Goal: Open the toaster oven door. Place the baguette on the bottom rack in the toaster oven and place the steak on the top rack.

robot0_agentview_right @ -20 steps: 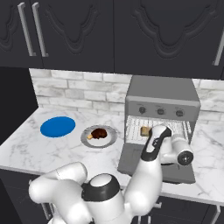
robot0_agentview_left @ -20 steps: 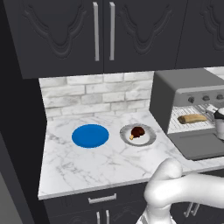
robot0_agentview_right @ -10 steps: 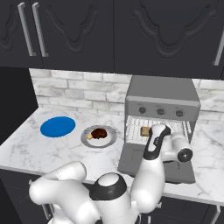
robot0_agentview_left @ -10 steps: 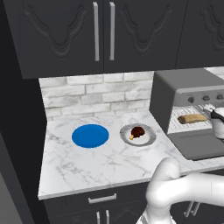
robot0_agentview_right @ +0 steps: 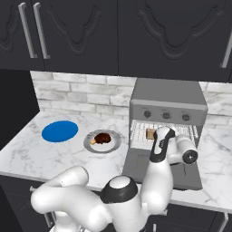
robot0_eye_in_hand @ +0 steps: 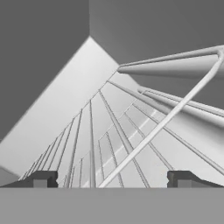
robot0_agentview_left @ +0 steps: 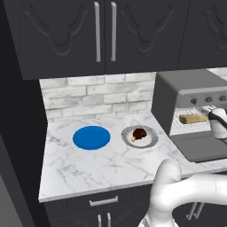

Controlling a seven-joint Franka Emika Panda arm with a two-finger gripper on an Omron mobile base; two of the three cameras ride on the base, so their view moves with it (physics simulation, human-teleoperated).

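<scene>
toaster oven door (robot0_agentview_right: 161,170) down flat; baguette (robot0_agentview_left: 193,119) on rack; steak (robot0_agentview_right: 103,137) on plate (robot0_agentview_right: 93,146); gripper (robot0_eye_in_hand: 112,179) fingers spread, empty, over wire rack (robot0_eye_in_hand: 109,144)

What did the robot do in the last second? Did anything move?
The arm moved deeper into the toaster oven, and the baguette shifted slightly. The gripper stays open and empty over the wire rack inside the toaster oven. The baguette still lies on a rack, the door stays down, and the steak sits on its plate.

Blue plate (robot0_agentview_left: 91,137) on marble counter (robot0_agentview_left: 88,166); grey plate (robot0_agentview_left: 150,139) beside, prob. ceramic.
</scene>
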